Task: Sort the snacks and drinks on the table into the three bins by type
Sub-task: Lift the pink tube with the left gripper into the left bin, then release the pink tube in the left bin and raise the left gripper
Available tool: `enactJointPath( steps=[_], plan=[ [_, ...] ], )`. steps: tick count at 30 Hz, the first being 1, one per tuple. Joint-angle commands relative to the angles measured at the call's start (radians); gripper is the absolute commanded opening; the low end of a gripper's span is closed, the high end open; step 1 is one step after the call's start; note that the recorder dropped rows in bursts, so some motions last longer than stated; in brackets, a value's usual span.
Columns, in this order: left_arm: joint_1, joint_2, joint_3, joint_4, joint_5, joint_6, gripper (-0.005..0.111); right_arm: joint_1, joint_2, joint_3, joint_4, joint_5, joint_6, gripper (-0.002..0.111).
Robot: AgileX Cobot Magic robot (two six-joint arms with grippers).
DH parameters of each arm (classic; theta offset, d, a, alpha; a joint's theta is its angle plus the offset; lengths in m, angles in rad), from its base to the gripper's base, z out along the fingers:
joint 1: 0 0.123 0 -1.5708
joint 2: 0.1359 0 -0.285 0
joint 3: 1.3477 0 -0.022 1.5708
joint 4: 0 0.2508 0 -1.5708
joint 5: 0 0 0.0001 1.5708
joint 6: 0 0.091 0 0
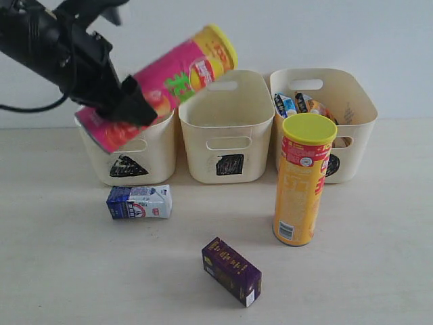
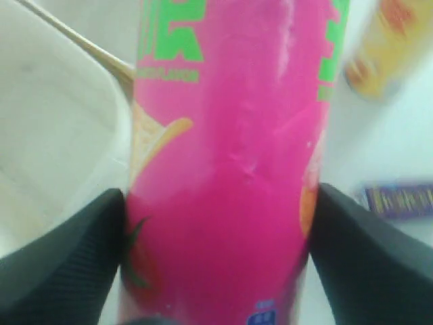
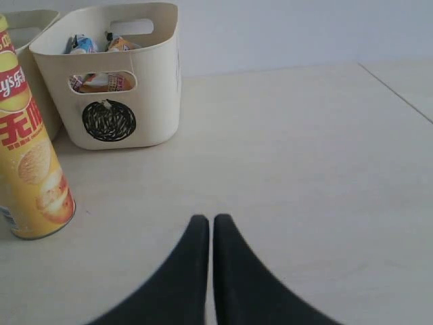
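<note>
The left hand (image 1: 132, 101) clamps the pink chip tube (image 1: 172, 78) near its base, over the triangle bin (image 1: 157, 152). The tube's long axis slants, with the base toward seven o'clock at the bin's rim and the lidded end toward two o'clock. I'd say it wants lowering base-first.

Robot manipulation test bench, lab-type indoor set-up.
Pale wood-grain table (image 1: 379, 264) set against a plain white wall (image 1: 325, 34); a black jointed arm (image 1: 47, 40) with a trailing cable reaches over it. Three alike cream tubs stand in a row at the wall, each hand-inked in black: triangle tub (image 1: 155, 156) just under the left fingers (image 2: 61, 271), square tub (image 1: 196, 145) beside it, circle tub (image 3: 155, 101) well beyond the right gripper (image 3: 211, 227), whose tips meet. Packaged shop goods placed singly as specimens: pink chip tube (image 1: 176, 74) between the left fingers; yellow chip tube (image 1: 301, 183), milk carton (image 1: 139, 202) and purple carton (image 1: 231, 271) on the table before the tubs.
</note>
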Motion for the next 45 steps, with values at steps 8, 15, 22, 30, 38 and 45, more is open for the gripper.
enactJointPath(
  steps=[8, 15, 22, 30, 38, 45],
  plan=[
    [0.095, 0.096, -0.179, 0.070, -0.117, -0.347, 0.004, 0.002, -0.005, 0.004, -0.001, -0.006, 0.003, 0.000],
    [0.111, 0.199, -0.242, 0.157, -0.245, -0.495, 0.004, 0.002, -0.005, 0.004, -0.001, -0.006, 0.003, 0.000],
    [0.111, 0.340, -0.333, 0.361, -0.251, -0.740, 0.004, 0.002, -0.005, 0.004, -0.001, -0.006, 0.003, 0.000],
    [0.116, 0.444, -0.358, 0.361, -0.274, -0.870, 0.006, 0.002, -0.005, 0.004, -0.001, -0.006, 0.003, 0.000],
    [0.119, 0.489, -0.358, 0.359, -0.276, -0.877, 0.052, 0.002, -0.005, 0.004, -0.001, -0.006, 0.003, 0.000],
    [0.119, 0.491, -0.358, 0.359, -0.278, -0.877, 0.084, 0.002, -0.005, 0.004, -0.001, -0.008, 0.003, 0.000]
  ],
)
